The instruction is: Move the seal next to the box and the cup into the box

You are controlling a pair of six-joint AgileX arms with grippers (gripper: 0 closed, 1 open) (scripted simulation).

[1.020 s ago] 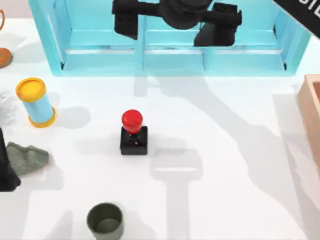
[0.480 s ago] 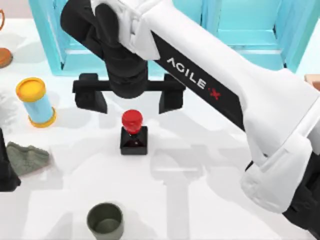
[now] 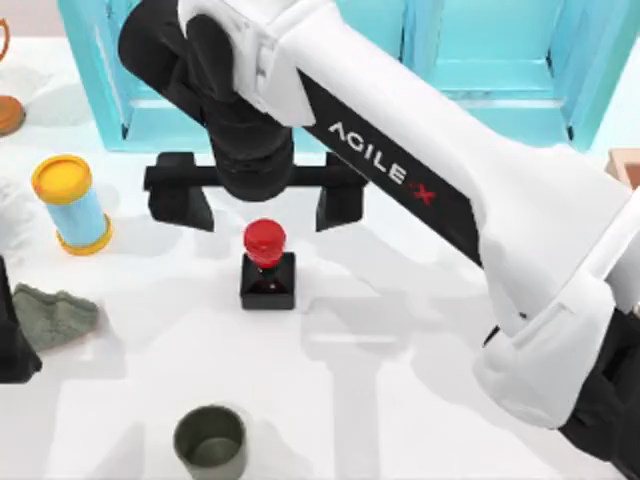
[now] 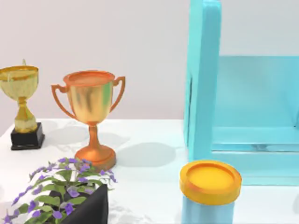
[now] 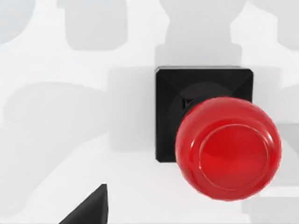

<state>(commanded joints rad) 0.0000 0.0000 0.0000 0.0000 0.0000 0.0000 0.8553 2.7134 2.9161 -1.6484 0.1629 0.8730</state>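
Note:
The seal (image 3: 266, 262), a black cube base with a glossy red knob, stands upright left of the table's centre. My right gripper (image 3: 260, 203) hovers just over and slightly behind it, open, its two black fingers (image 3: 181, 204) spread wide to either side. In the right wrist view I look straight down on the seal (image 5: 227, 148), and one black fingertip (image 5: 89, 208) sits at the frame's edge. The dark olive cup (image 3: 210, 443) stands near the front edge, apart from both grippers. A sliver of the tan box (image 3: 627, 164) shows at the right edge.
A big turquoise shelf unit (image 3: 330, 115) lines the back. A blue cylinder with yellow ends (image 3: 72, 204) stands at the left, with a grey crumpled lump (image 3: 55, 315) in front of it. My left arm (image 3: 10, 335) is parked at the left edge. Trophies (image 4: 91, 116) and a potted plant (image 4: 65, 196) stand far left.
My right arm has swung from in front of the shelf down over the seal, and its open fingers now flank the red knob. Seal and cup have not moved.

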